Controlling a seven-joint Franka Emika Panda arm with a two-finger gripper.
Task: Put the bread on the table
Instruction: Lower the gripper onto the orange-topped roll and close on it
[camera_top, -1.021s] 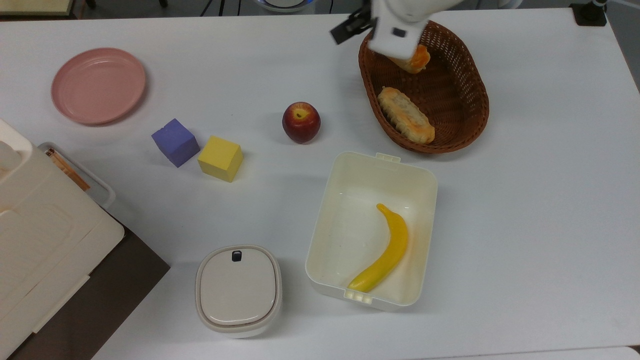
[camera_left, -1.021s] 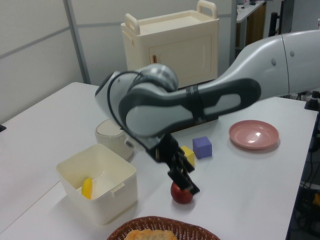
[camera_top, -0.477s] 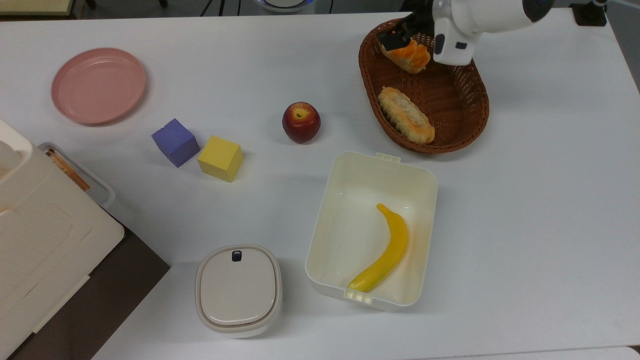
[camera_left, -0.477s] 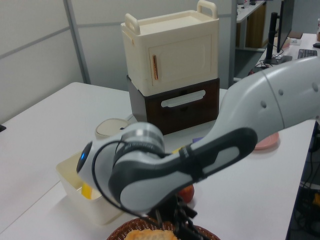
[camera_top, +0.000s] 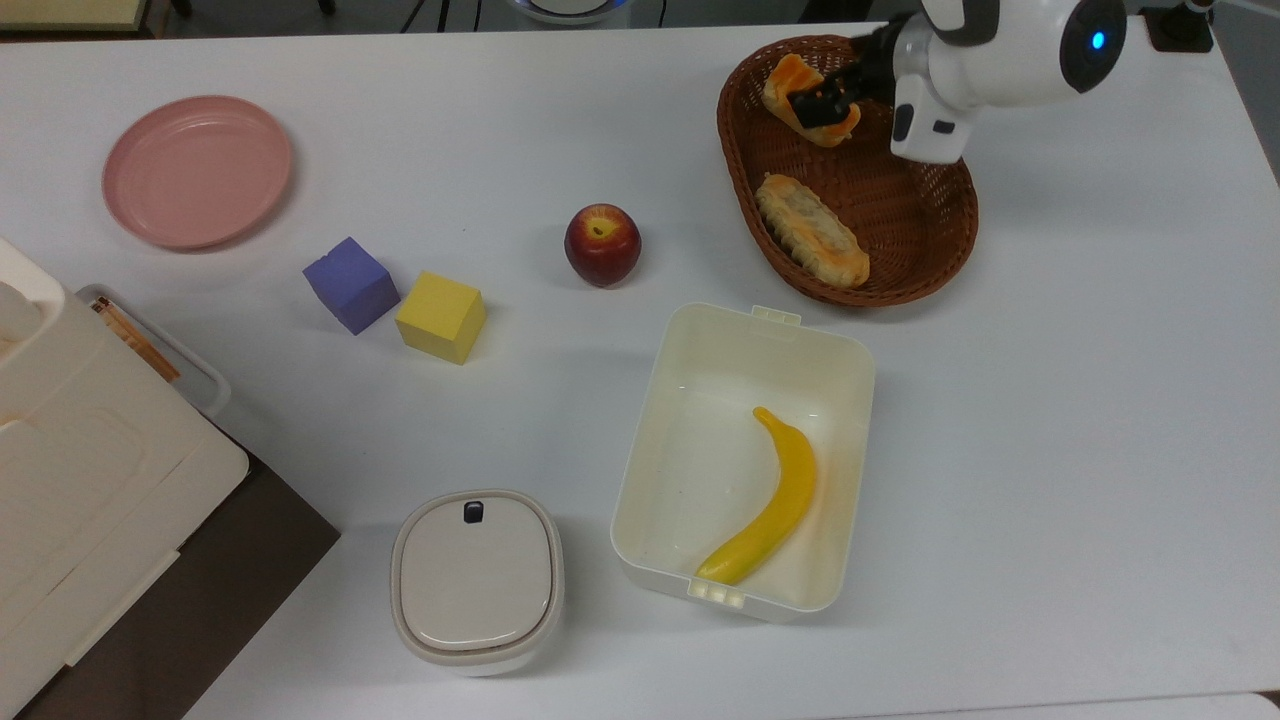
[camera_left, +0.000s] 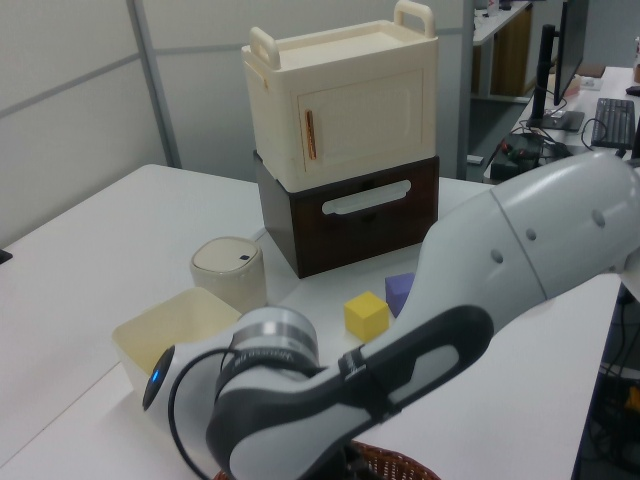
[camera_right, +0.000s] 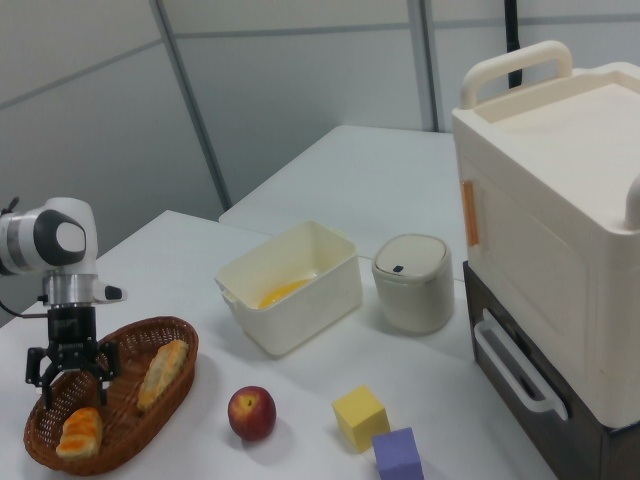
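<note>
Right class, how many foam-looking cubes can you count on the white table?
2. The purple cube sits toward the top view's left; the yellow cube sits just to its right, corners nearly touching, on the white table. None looks hidden.

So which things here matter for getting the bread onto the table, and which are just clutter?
Job:
bread
wicker basket holding it
table
gripper, fingers open above the bread

Lying about:
ridged loaf
apple
banana in tub
cubes
pink plate
lidded canister
</note>
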